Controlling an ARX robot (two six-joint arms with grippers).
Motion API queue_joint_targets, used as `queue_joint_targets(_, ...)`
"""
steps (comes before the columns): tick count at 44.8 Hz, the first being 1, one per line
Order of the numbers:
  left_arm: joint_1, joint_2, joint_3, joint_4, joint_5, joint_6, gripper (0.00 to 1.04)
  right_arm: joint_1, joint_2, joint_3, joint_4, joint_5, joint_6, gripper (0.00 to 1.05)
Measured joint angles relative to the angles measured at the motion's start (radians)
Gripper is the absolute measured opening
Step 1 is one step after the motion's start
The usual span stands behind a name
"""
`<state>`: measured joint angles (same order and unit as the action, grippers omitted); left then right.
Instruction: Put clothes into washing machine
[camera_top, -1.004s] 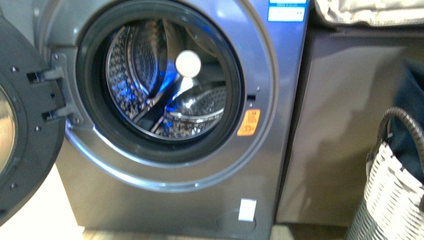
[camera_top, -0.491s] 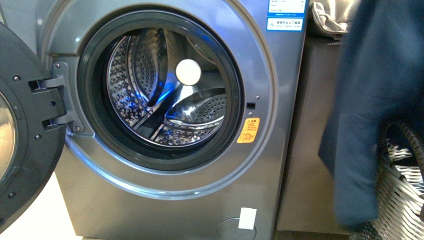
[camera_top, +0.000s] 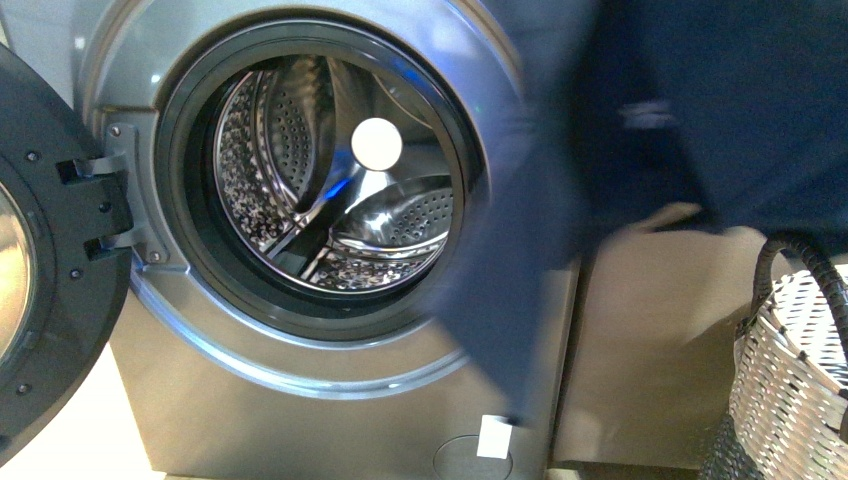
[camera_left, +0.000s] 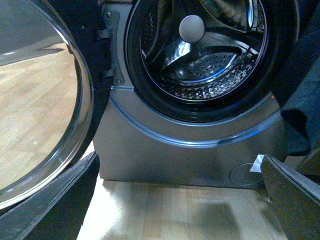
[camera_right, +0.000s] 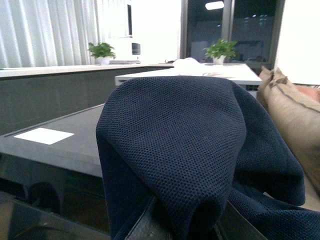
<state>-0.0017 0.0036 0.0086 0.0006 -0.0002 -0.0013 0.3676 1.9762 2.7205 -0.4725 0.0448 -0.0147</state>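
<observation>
Wooden floor (camera_left: 130, 220), washing machine (camera_top: 330, 400) open; transfer step: right claw (camera_right: 190, 227) grasps clothes (camera_top: 700, 110) at upper right, left claw (camera_left: 175, 195) released; next, swing into drum (camera_top: 290, 170)

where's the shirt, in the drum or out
Out: the shirt hangs in front of the washer, and the drum shows only bare steel.

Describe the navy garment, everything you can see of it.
The navy garment is dark blue soft fabric. The right wrist view shows a fine mesh-like knit. It hangs in the air, blurred in the front view, with one flap drooping across the right front of the washing machine, beside the open porthole and not inside the drum. Its folds are bunched over the right tool, which grips them. No tag or sleeve can be made out.
</observation>
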Motion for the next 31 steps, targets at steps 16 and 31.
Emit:
queue_joint_targets(16,0.0,0.0,0.0,0.0,0.0,0.0,0.98,0.052,0.068,0.154,-0.098,-0.178,0.151,0.07)
queue_joint_targets(31,0.0,0.0,0.0,0.0,0.0,0.0,0.98,0.04,0.078,0.164,-0.119,-0.329,0.184,0.07)
